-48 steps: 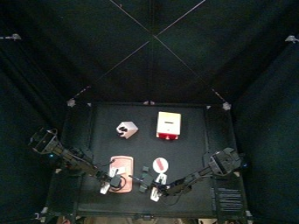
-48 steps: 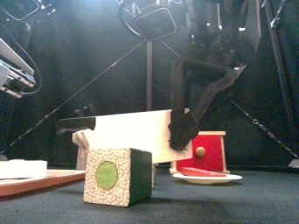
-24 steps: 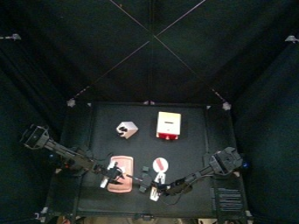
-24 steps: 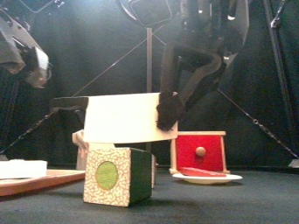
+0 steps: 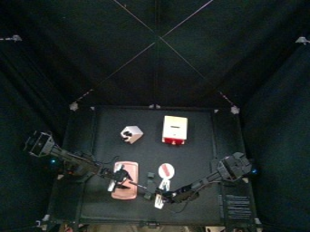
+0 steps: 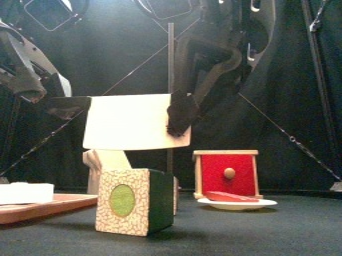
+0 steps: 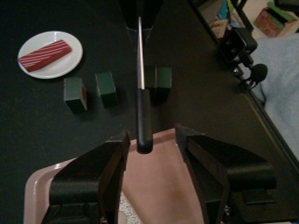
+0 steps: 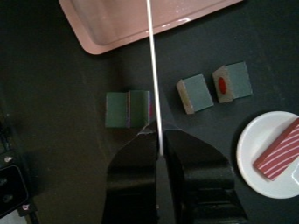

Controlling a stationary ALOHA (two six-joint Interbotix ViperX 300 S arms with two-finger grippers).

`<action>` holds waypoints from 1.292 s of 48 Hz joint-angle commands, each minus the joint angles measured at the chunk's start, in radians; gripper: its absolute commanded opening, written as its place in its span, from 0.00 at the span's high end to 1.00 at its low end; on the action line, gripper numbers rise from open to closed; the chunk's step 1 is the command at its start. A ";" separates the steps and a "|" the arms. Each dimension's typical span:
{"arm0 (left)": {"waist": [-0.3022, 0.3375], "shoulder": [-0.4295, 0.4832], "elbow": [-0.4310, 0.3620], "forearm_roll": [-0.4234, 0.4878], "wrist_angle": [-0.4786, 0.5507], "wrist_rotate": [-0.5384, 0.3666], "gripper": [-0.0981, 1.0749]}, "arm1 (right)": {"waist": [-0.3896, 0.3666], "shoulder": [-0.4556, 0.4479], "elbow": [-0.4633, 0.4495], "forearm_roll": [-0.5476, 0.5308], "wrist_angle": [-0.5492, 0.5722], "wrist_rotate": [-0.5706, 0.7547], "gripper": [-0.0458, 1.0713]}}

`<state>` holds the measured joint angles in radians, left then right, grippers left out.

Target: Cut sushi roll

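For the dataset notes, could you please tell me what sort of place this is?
Probably a robot test pen, not a kitchen: black curtains enclose a small black table, and it holds toy-like food: a red slice on a plate and small blocks.

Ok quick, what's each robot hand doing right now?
Left gripper: open, jaws on either side of the knife handle, not gripping it.
Right gripper: shut on the knife, holding it up by its blade.

From above, the sushi roll is too small to make out. The front view cuts the board (image 6: pixel 40 206) at the edge; the right gripper's fingertips there hide part of the knife. The left wrist view crops the board (image 7: pixel 152 179).
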<state>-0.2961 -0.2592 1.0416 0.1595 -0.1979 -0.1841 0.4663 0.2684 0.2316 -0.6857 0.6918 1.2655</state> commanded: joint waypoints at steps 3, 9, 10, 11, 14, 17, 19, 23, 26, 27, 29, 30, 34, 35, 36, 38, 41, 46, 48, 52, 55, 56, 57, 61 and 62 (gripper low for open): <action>0.017 0.029 -0.048 0.002 -0.009 0.003 0.23 | 0.002 -0.052 -0.021 -0.002 -0.003 0.000 0.72; 0.018 0.038 -0.057 0.002 -0.006 0.002 0.27 | 0.002 -0.051 -0.018 0.000 -0.003 0.000 0.72; 0.018 0.037 -0.057 0.002 -0.006 0.003 0.28 | 0.002 -0.051 -0.018 0.000 -0.003 0.000 0.72; 0.018 0.037 -0.055 0.002 -0.005 0.003 0.30 | 0.002 -0.051 -0.018 0.000 -0.003 0.000 0.72; 0.018 0.037 -0.054 0.002 -0.005 0.002 0.35 | 0.002 -0.051 -0.018 0.000 -0.003 0.000 0.72; 0.018 0.035 -0.054 0.002 -0.003 0.002 0.42 | 0.002 -0.051 -0.018 0.000 -0.003 0.000 0.72; 0.018 0.037 -0.054 0.002 -0.005 0.002 0.48 | 0.002 -0.052 -0.018 0.000 -0.003 0.000 0.72; 0.020 0.037 -0.054 0.002 -0.005 0.003 0.57 | 0.002 -0.051 -0.018 0.003 -0.003 0.000 0.72; 0.018 0.037 -0.051 0.002 -0.003 0.003 0.62 | 0.002 -0.051 -0.020 0.003 -0.003 0.000 0.72; 0.018 0.037 -0.051 0.002 -0.003 0.003 0.63 | 0.002 -0.049 -0.020 0.003 -0.005 0.000 0.72; 0.018 0.037 -0.049 0.002 -0.002 0.002 0.65 | 0.002 -0.048 -0.020 0.003 -0.003 0.000 0.72; 0.018 0.035 -0.049 0.002 -0.002 0.003 0.66 | 0.002 -0.048 -0.021 0.003 -0.003 0.000 0.72; 0.018 0.037 -0.048 0.002 -0.002 0.003 0.66 | 0.002 -0.048 -0.020 0.003 -0.003 0.000 0.72; 0.018 0.037 -0.048 0.002 -0.002 0.002 0.66 | 0.002 -0.048 -0.020 0.003 -0.005 0.000 0.72; 0.020 0.037 -0.048 0.002 -0.002 0.003 0.66 | 0.002 -0.048 -0.018 0.003 -0.005 0.000 0.72; 0.018 0.037 -0.048 0.002 -0.002 0.003 0.66 | 0.002 -0.049 -0.018 0.003 -0.003 0.000 0.72; 0.018 0.038 -0.048 0.002 -0.002 0.002 0.66 | 0.002 -0.048 -0.018 0.003 -0.003 0.000 0.72; 0.018 0.040 -0.048 0.002 -0.002 0.002 0.66 | 0.002 -0.044 -0.020 0.005 -0.003 0.002 0.72; 0.018 0.040 -0.048 0.002 -0.002 0.002 0.66 | 0.002 -0.043 -0.021 0.005 -0.003 0.003 0.72; 0.018 0.040 -0.048 0.002 -0.002 0.002 0.66 | 0.002 -0.041 -0.021 0.005 -0.005 0.006 0.72; 0.018 0.040 -0.048 0.002 -0.002 0.003 0.66 | 0.002 -0.041 -0.023 0.005 -0.003 0.009 0.72; 0.018 0.038 -0.048 0.002 -0.002 0.003 0.66 | 0.002 -0.041 -0.023 0.005 -0.005 0.009 0.72; 0.018 0.038 -0.048 0.002 -0.002 0.003 0.66 | 0.002 -0.041 -0.025 0.006 -0.005 0.011 0.72; 0.014 0.040 -0.046 0.002 0.000 0.002 0.66 | 0.009 -0.037 -0.029 0.012 -0.006 0.012 0.72; 0.011 0.040 -0.046 0.002 -0.002 0.002 0.66 | 0.011 -0.035 -0.029 0.014 -0.008 0.012 0.72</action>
<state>-0.2807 -0.2178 1.0094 0.1595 -0.1948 -0.1810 0.4679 0.2684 0.2316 -0.6780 0.6903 1.2763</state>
